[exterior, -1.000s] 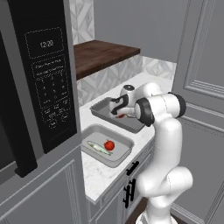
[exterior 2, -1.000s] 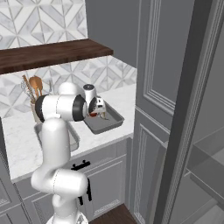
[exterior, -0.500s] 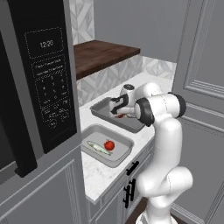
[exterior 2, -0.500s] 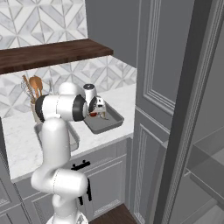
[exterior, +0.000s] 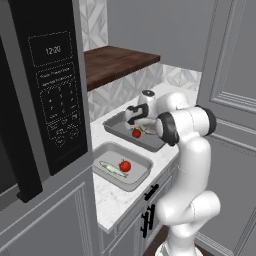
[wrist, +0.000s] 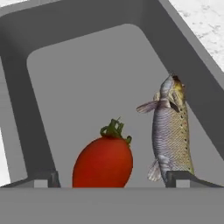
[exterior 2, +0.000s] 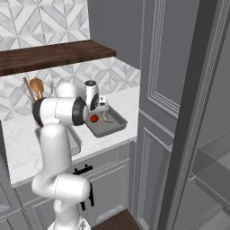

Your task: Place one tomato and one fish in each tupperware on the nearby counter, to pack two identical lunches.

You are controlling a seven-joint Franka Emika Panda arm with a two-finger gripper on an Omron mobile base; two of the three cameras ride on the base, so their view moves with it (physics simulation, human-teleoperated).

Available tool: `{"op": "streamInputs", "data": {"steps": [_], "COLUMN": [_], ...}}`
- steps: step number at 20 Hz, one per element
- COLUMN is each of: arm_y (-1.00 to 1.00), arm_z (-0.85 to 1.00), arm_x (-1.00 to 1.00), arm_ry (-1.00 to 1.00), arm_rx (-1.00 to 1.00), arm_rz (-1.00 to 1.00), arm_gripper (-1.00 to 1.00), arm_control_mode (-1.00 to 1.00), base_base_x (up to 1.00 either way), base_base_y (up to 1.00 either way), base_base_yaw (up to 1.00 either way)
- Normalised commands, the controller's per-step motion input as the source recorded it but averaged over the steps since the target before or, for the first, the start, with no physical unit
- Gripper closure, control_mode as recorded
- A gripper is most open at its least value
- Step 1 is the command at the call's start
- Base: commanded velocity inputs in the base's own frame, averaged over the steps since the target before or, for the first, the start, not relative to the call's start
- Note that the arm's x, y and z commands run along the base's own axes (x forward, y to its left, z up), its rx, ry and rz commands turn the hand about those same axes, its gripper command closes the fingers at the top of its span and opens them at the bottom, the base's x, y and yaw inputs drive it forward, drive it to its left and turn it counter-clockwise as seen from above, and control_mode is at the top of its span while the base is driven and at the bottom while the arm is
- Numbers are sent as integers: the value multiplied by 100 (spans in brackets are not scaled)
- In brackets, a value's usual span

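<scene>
The counter (exterior: 116,197) carried both tupperware trays side by side. The far tupperware (exterior: 118,126) lay beneath the gripper (exterior: 136,118) and held a tomato (wrist: 103,161) with a fish (wrist: 171,133) just beside it, the two apart. The near tupperware (exterior: 141,164) held a second tomato (exterior: 125,166) and a second fish (exterior: 112,169), close together. The gripper hung just above the far tray, its fingers (wrist: 43,179) spread wide to either side of the tomato and fish, gripping nothing.
</scene>
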Motion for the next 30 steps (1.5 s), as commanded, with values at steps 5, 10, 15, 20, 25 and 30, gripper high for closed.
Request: {"op": "streamInputs", "data": {"steps": [5,10,15,20,25,30], "arm_y": [-4,-34,-15,-8,-1,-3], "arm_z": [37,0,0,26,100,96], "arm_x": [-81,-100,-100,-96,-68,-40], "arm_ry": [-1,-22,-22,-27,-11,1], "arm_rx": [0,0,0,0,-2,-4], "arm_rz": [0,0,-3,-1,0,0], "arm_gripper": [-100,-100,-100,-100,-100,-100], "arm_control_mode": [-100,-100,-100,-100,-100,-100], "base_base_x": [0,0,0,0,0,0], "base_base_y": [0,0,0,0,0,0], "base_base_yaw": [0,0,0,0,0,0]}}
